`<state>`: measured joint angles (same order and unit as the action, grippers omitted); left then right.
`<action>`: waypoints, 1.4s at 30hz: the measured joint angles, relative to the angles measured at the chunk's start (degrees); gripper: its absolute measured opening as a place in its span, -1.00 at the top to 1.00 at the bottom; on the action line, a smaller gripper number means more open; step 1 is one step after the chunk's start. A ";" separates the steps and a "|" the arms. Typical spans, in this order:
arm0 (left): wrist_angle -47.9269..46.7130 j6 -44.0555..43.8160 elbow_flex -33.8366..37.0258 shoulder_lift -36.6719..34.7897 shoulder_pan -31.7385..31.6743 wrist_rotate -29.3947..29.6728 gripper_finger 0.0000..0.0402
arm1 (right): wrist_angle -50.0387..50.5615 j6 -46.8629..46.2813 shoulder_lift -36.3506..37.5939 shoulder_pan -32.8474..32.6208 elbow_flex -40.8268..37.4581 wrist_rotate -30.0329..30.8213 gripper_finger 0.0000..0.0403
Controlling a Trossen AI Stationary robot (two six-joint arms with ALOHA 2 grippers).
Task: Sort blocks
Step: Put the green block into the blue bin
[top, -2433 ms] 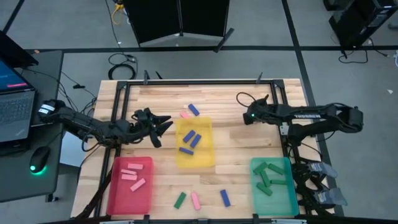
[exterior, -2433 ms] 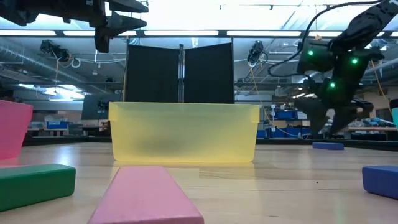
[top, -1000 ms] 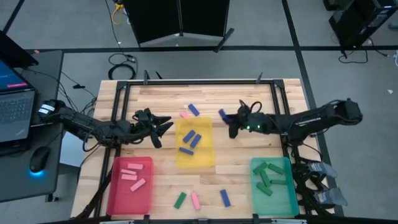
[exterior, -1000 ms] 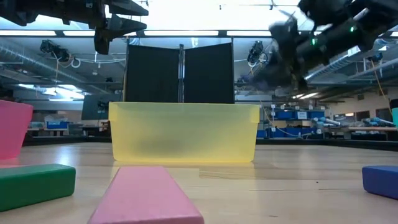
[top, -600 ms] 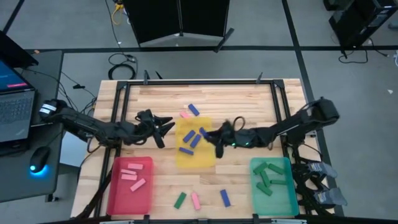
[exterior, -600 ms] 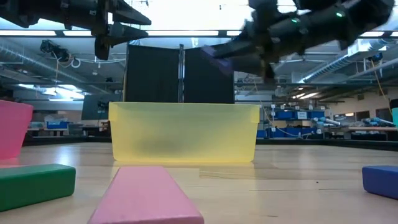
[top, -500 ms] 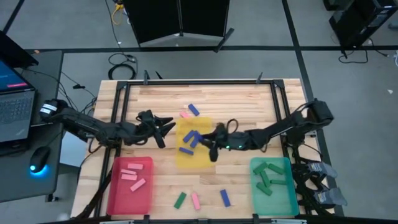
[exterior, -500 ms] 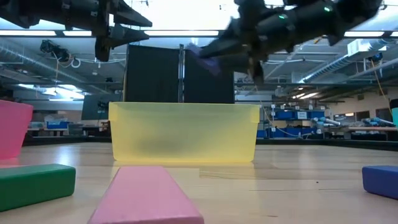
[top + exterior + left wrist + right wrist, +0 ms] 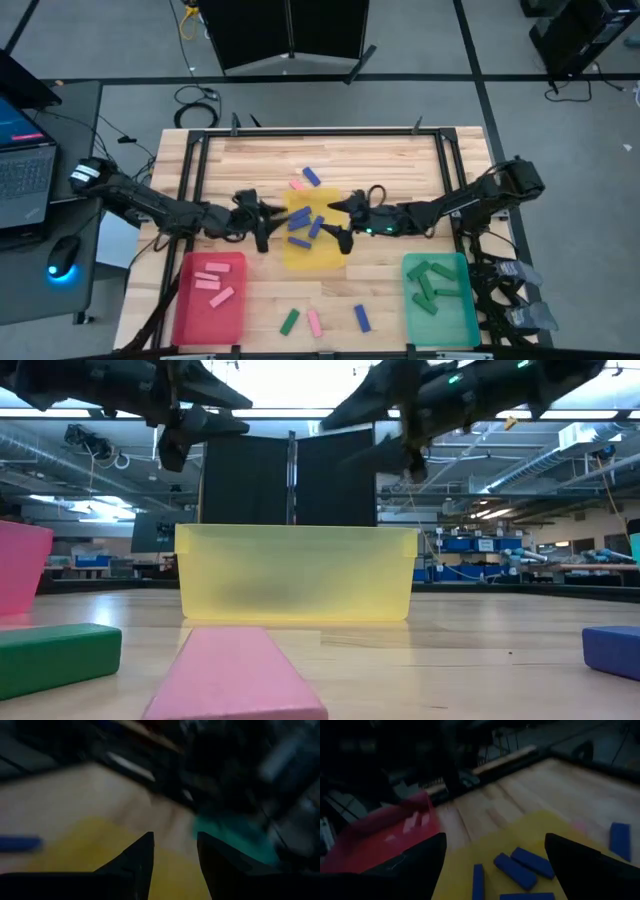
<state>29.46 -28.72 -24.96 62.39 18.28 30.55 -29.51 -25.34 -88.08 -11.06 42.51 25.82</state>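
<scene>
My right pincer hangs over the right edge of the yellow tray, its fingers spread wide with nothing between them. Below it four blue blocks lie in that tray. My left pincer hovers just off the tray's left edge, fingers part open and empty. A pink block and a blue one lie on the desk just behind the tray. Four pink blocks lie in the red tray, and green blocks fill the teal tray. At the front of the desk lie a green, a pink and a blue block.
</scene>
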 joint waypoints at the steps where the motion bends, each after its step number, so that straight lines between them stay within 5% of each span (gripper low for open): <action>1: -1.86 -0.71 -1.18 1.32 1.05 -1.47 0.21 | 0.01 0.09 1.78 -0.38 -1.44 1.66 -0.71; 5: -16.66 -4.88 -10.34 8.40 6.03 -3.89 0.21 | -0.39 -0.51 8.57 -0.80 -7.29 7.56 -0.61; 14: -49.77 -11.77 -33.84 23.33 14.89 -7.12 0.21 | -4.01 -4.86 17.58 -2.76 -16.79 10.81 -0.39; 27: -51.57 -37.80 -38.62 36.64 20.83 -19.72 0.21 | -4.32 -4.23 17.91 -9.57 -17.87 11.04 -0.23; 32: -52.04 -42.44 -41.47 40.82 22.95 -20.46 0.20 | -4.39 -3.39 17.91 -11.76 -17.87 11.04 -0.21; 42: -60.89 -44.23 -51.42 46.74 23.31 -20.00 -0.26 | -5.61 -3.41 17.93 -14.53 -17.87 11.04 -0.20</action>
<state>-31.43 -72.95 -76.38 109.13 41.60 10.55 -35.11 -28.75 -70.15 -25.59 24.64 36.86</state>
